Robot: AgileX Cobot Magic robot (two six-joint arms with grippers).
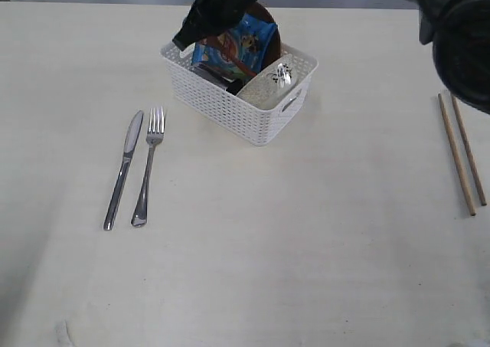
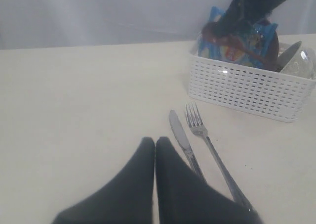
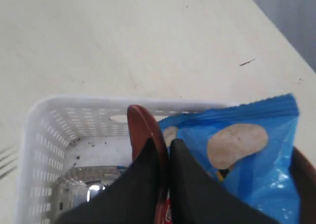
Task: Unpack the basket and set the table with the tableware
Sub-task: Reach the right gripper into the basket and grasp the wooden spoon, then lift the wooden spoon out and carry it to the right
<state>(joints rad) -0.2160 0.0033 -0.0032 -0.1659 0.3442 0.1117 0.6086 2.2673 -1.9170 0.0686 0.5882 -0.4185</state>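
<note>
**Right fingers on the spoon, inside the basket**

Right fingers (image 3: 143, 184) stand narrow, pinched on the thin edge of a red-brown piece, judged to be the spoon (image 3: 140, 125). Its rounded end rises clear of the fingers; the handle slants down across the front of the blue packet, standing on edge.

Location: the spoon sits at the far-left corner of the basket (image 1: 230, 109), upper centre of the exterior frame. The right arm crosses the middle from the upper right to reach it.

Adjacent items:
- Blue snack packet (image 3: 247, 150), just beside the spoon, leaning on the same finger side.
- Brown plate (image 1: 268, 33), behind the packet.
- Clear cup (image 1: 279, 75), at the basket's right end.

Obstruction: the packet and the basket wall flank the grip. A straight upward withdrawal appears necessary; the packet could drag along.

Left fingers (image 2: 133, 184) are pressed together, holding nothing, raised over the worktop (image 1: 306, 247) near the knife (image 1: 126, 163) and fork (image 1: 149, 163), left of centre, well apart from the basket. Chopsticks (image 1: 463, 159) lie at the right edge.
</note>
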